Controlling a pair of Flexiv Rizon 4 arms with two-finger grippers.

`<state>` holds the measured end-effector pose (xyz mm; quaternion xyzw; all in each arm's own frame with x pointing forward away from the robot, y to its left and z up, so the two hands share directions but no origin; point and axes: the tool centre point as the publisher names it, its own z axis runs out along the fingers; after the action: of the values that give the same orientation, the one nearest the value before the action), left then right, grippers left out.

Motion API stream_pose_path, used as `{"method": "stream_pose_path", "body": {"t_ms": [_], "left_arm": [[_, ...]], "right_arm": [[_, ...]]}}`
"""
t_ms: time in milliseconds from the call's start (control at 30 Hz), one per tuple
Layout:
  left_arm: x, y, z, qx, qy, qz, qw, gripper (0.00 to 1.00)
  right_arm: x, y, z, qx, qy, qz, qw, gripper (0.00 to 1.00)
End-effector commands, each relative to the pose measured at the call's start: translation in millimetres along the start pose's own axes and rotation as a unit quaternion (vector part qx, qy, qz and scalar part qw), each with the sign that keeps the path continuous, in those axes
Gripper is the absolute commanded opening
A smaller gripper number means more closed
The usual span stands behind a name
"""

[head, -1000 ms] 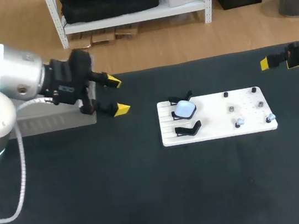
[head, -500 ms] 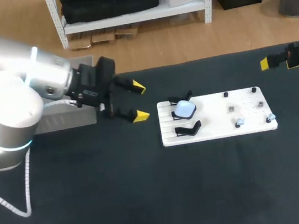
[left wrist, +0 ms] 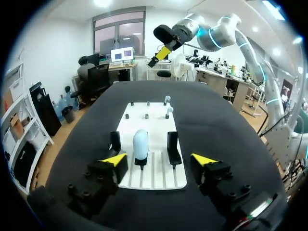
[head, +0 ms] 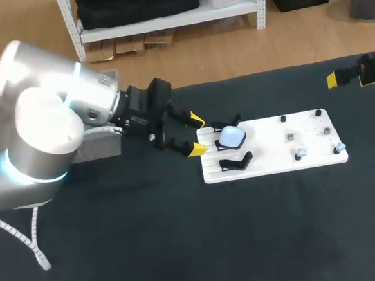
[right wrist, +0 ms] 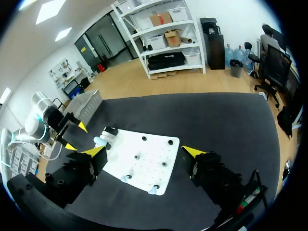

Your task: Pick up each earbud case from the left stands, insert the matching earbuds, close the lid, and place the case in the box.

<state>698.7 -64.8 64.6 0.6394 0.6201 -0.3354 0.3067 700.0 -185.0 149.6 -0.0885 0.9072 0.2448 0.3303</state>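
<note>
L gripper (head: 196, 134) hovering beside earbud case (head: 232, 136), fingers spread; R gripper (right wrist: 143, 151) spread too | tip: straddling case squarely, clearing stands (head: 235, 162)

The bench (head: 189, 252) is showing a plain matte black top, lying flat and catching soft, even light.

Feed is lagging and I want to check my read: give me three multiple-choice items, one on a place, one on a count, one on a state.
1. Where is the case? A in the box; B on the board; C in a gripper.
2. How many cases show? A three; B two; C one.
3. The left gripper is: A open; B shut on the case; C shut on an earbud.
Answers: B, it sits among the board's black stands; C, only one pale case shows; A, its yellow tips stand apart, holding nothing.
</note>
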Motion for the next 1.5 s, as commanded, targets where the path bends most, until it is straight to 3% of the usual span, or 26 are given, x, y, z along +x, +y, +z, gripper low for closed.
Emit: {"method": "stream_pose_path", "body": {"t_ms": [33,67,167,567,1500], "left_arm": [[3.1,8.3,12,0.006,-0.002,-0.001,1.0,0.55],[3.8,9.0,14,0.004,-0.002,-0.002,1.0,0.49],[5.8,11.6,20,0.003,-0.001,-0.002,1.0,0.45],[10.7,25.3,38,0.003,-0.007,-0.017,1.0,0.51],[9.5,23.7,56,0.002,-0.064,-0.021,0.998,0.46]], "right_arm": [[0,-1,0,-0.001,0.001,0.0,1.0,1.0],[0,-1,0,-0.001,0.001,0.0,1.0,1.0],[0,-1,0,-0.001,0.001,0.0,1.0,1.0],[0,-1,0,-0.001,0.001,0.0,1.0,1.0],[0,-1,0,-0.001,0.001,0.0,1.0,1.0]]}}
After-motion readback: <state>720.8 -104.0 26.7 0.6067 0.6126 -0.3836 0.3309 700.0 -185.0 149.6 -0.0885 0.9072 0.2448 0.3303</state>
